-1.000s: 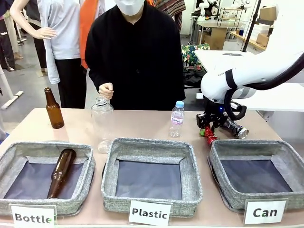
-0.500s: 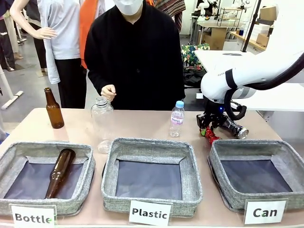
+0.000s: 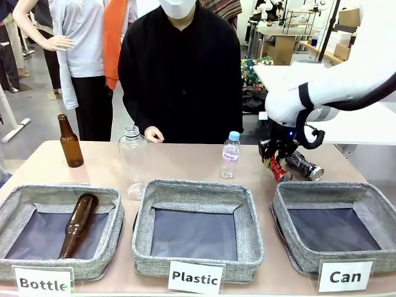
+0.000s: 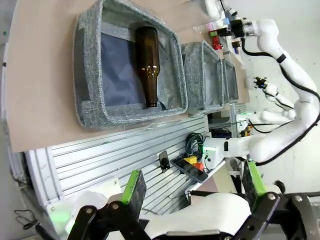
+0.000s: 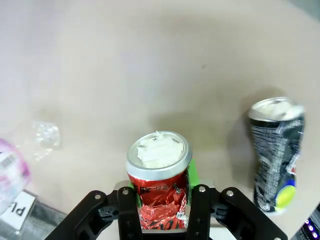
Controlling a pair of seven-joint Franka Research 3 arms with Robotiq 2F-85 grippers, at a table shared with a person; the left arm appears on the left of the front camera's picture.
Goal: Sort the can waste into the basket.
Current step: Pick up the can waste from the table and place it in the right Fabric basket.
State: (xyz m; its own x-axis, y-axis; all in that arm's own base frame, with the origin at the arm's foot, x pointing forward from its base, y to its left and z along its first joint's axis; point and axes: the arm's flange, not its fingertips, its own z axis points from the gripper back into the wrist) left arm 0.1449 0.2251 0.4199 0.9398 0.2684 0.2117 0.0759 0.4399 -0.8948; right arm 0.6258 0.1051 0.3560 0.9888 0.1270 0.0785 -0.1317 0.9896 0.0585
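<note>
1: two cans to sort. which one has the right hand [image 5: 159, 202] got?
2: the red can [image 5: 159, 172]. the fingers are closed narrow on its crumpled sides, rim end pointing up toward the wrist. a side grip like that should let it fall straight once the hand opens.
1: and the grey can [image 5: 276, 150]?
2: on its side on the counter [image 5: 100, 60], just beside the hand and apart from it. next in line, i'd guess.
1: where's the basket [image 3: 334, 189]?
2: at the near edge on the robot's right, behind the card [image 3: 344, 276] reading "can", with nothing in it. the hand is just past its far rim, so the carry looks short.
1: left hand [image 4: 192, 182]?
2: wide and holding nothing, off the end of the counter, probably parked there to leave room.
1: what does the front view give?
2: the layout. three baskets in a row, a brown bottle [image 3: 78, 224] lying in the "bottle" one, a second brown bottle [image 3: 70, 142] upright at the far left. there's a big clear bottle [image 3: 133, 162], a small water bottle [image 3: 231, 156], and the person's hand [image 3: 153, 134] resting at the far side.
1: and the right wrist view?
2: the grip itself, pads on both sides of the can. there's a shadow beneath it that suggests it's off the counter, though i can't be sure.
</note>
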